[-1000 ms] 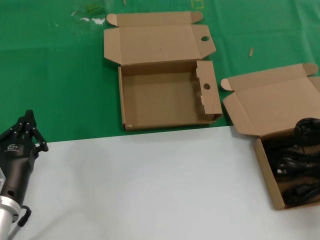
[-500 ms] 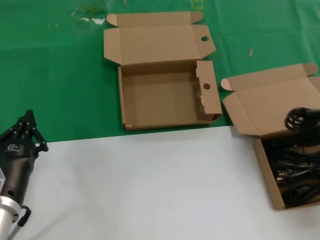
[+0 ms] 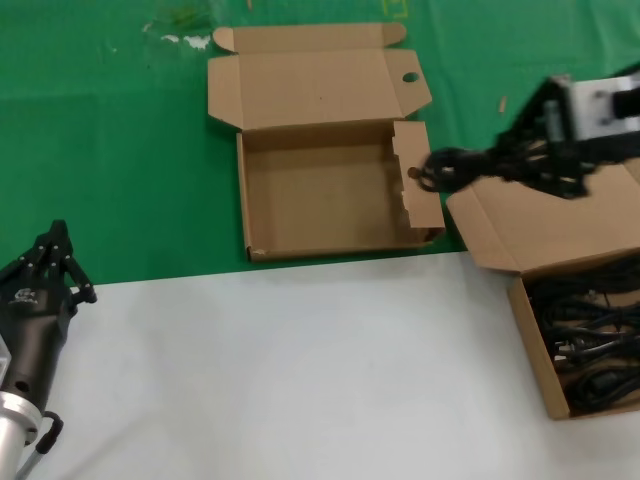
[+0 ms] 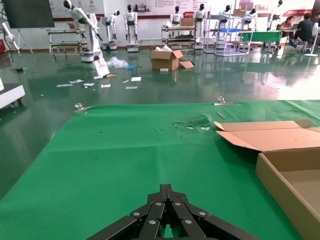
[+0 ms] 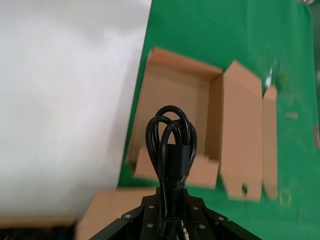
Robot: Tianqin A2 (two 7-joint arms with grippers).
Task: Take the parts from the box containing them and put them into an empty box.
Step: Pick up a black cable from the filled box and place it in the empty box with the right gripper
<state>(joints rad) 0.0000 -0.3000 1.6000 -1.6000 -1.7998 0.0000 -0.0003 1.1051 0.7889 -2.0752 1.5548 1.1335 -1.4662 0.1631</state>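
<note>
The right gripper [image 3: 505,158], clamped on a coiled cable [image 3: 445,168], carries it toward the empty box, just right of the box's [image 3: 330,245] right flap. The left gripper [image 3: 55,262], jaws closed on nothing, waits near-left, away from the transfer path.

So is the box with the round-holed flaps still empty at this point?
Yes, the holed-flap box shows only bare cardboard inside; the right gripper holds the cable bundle beside it.
</note>
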